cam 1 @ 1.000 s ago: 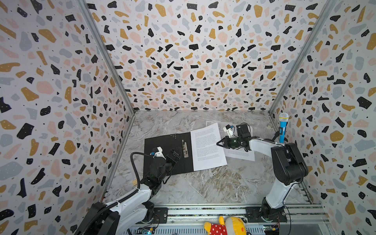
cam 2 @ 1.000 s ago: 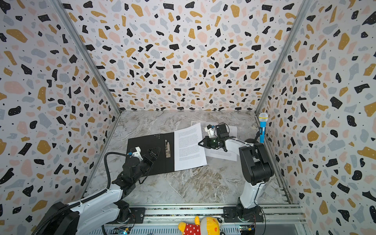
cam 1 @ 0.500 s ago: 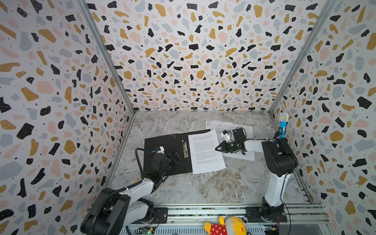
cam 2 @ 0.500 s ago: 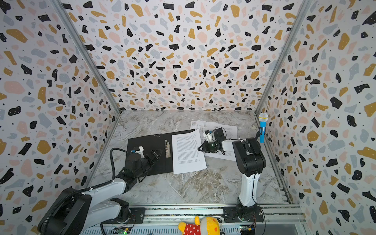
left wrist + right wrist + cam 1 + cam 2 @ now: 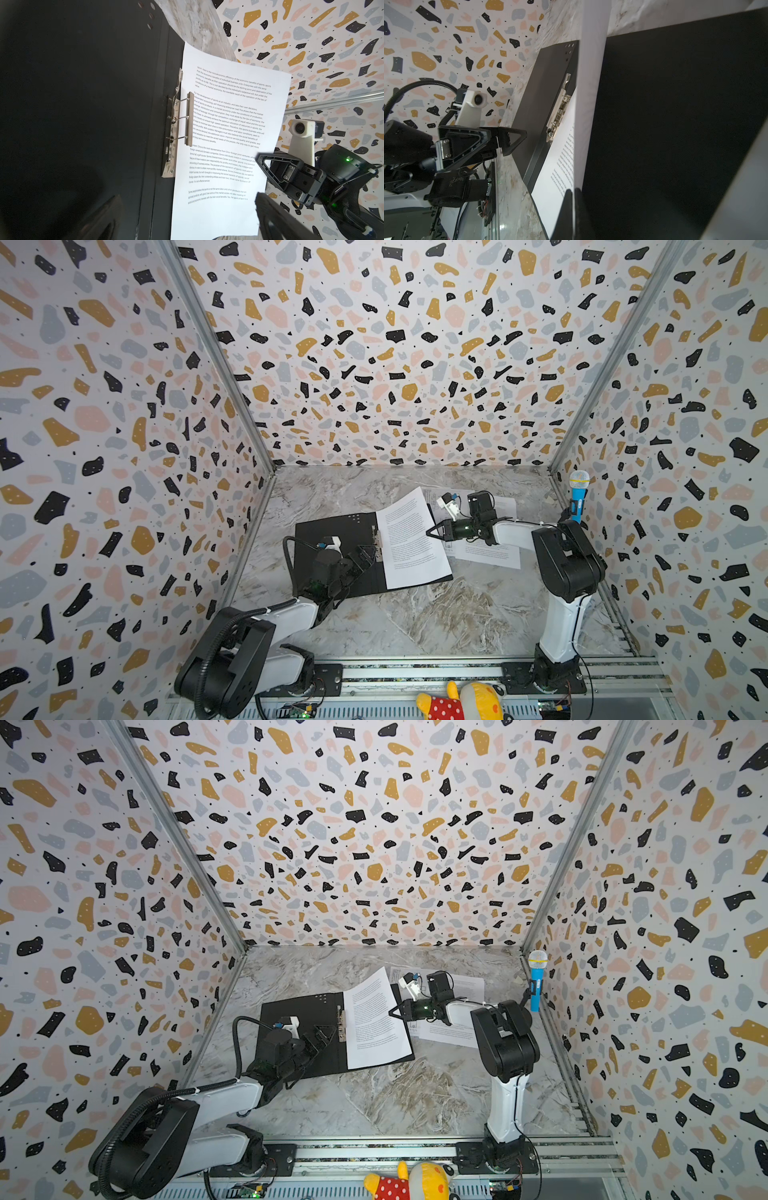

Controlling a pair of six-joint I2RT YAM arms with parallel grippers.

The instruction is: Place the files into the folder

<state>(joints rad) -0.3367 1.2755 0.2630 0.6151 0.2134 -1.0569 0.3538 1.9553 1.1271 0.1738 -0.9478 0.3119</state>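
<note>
The folder (image 5: 328,526) (image 5: 291,1011) lies open on the marble table, black inside up, with a metal spine clip (image 5: 176,128) (image 5: 560,110). One of the files, a text sheet (image 5: 409,543) (image 5: 374,1023) (image 5: 224,135), rests on its right half. Its left edge sits under the clip's bar. My right gripper (image 5: 430,532) (image 5: 392,1012) (image 5: 574,193) is shut on the sheet's right edge and holds that edge lifted. My left gripper (image 5: 365,551) (image 5: 326,1031) (image 5: 187,224) hangs open over the folder beside the clip, holding nothing. Two more files (image 5: 490,553) (image 5: 453,1033) lie under the right arm.
A blue toy microphone (image 5: 578,493) (image 5: 537,977) stands against the right wall. A yellow and red plush toy (image 5: 461,701) (image 5: 411,1183) lies by the front rail. Terrazzo walls close in the table on three sides.
My right gripper, still shut on the sheet, has drawn it a little left toward the spine clip. The left arm's elbow has moved forward and inward; its gripper stays open over the folder.
</note>
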